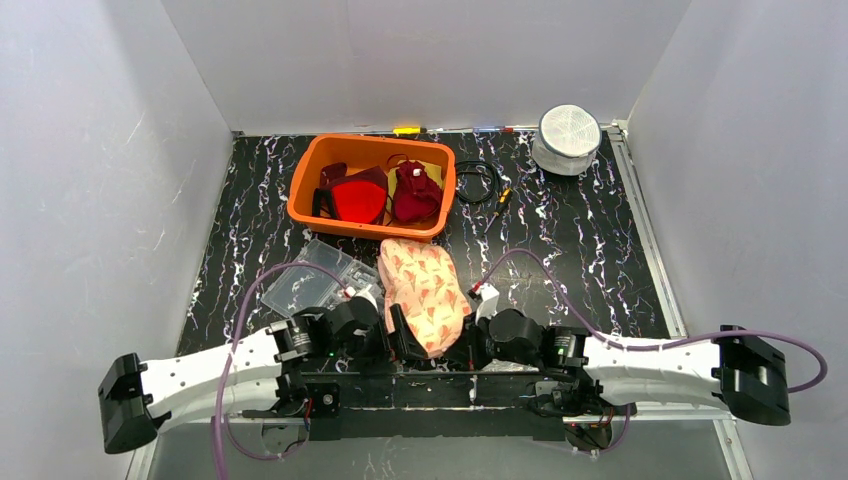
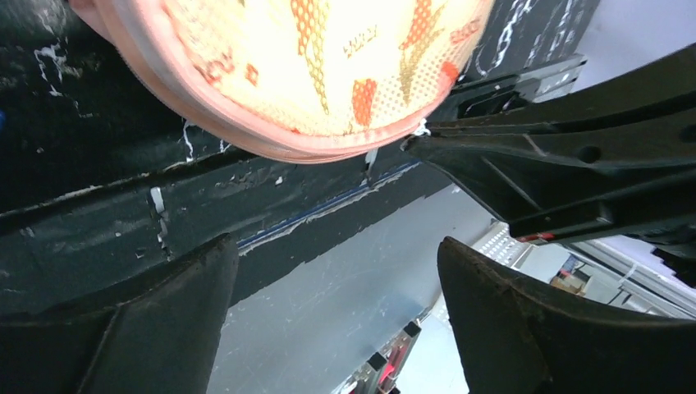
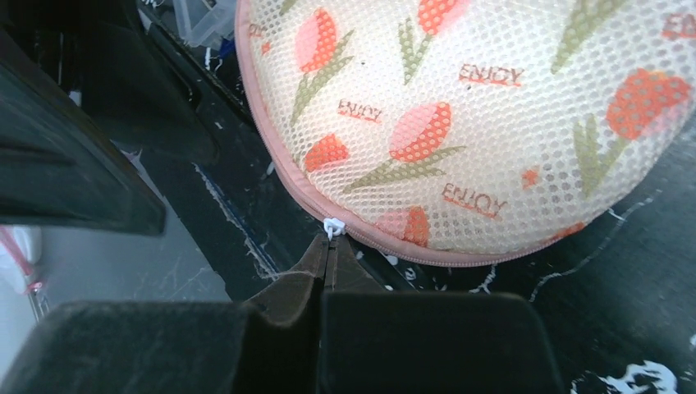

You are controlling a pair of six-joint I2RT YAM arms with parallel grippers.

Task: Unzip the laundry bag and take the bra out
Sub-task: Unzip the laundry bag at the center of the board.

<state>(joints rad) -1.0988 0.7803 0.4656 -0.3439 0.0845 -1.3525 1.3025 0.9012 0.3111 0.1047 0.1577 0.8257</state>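
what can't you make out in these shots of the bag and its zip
Bra: every view, hidden by the printed mesh of the laundry bag.
Whether the shut right gripper pinches the zipper pull: right wrist, contact hidden by its own fingertips.
How far the zip is open: top external, too small, arms cover the bag's near end.

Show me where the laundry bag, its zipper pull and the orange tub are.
laundry bag (image 1: 425, 295), top view, middle of the patterned mesh.
zipper pull (image 3: 332, 226), right wrist view, the small white tab at the bag's edge.
orange tub (image 1: 350, 226), top view, its near wall.
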